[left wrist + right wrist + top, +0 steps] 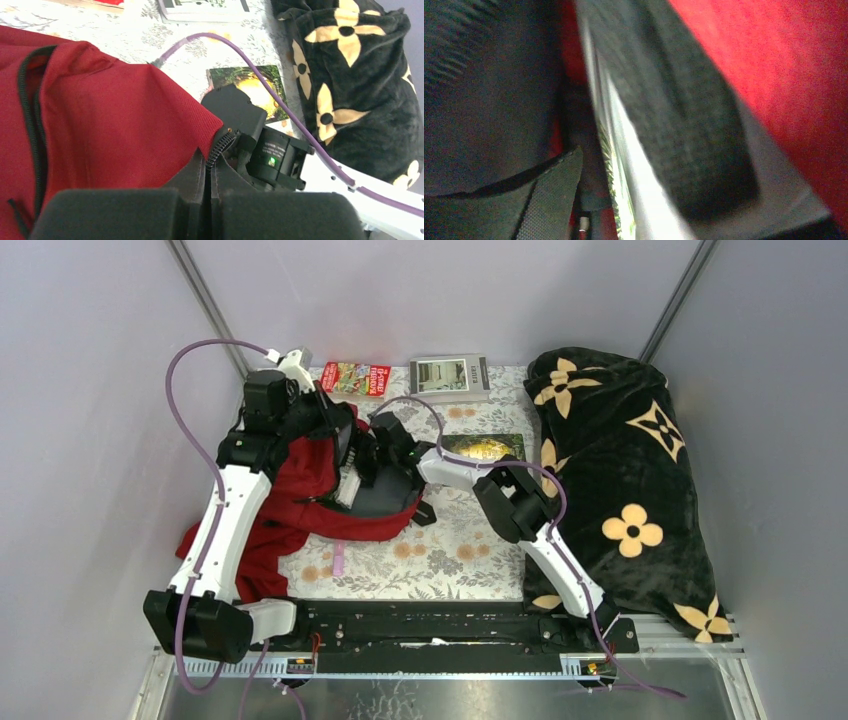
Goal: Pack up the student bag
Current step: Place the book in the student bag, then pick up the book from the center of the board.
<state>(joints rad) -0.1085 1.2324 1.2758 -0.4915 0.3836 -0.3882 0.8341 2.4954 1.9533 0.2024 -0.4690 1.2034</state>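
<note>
You are partway through: the bag lies at 9 o'clock on the table, its mouth facing 3 o'clock. One book stands edge-on in that mouth, apparently going in but not yet seated. Three more lie outside: a red book and a grey book at 12 o'clock, and a green book near the centre. Your left gripper has its fingers pressed together, clamped on the bag's zipper edge and holding the mouth up. Your right gripper is inside the mouth, with one pad flat against the book's cover. Its fingers stand apart and do not grip the book.
</note>
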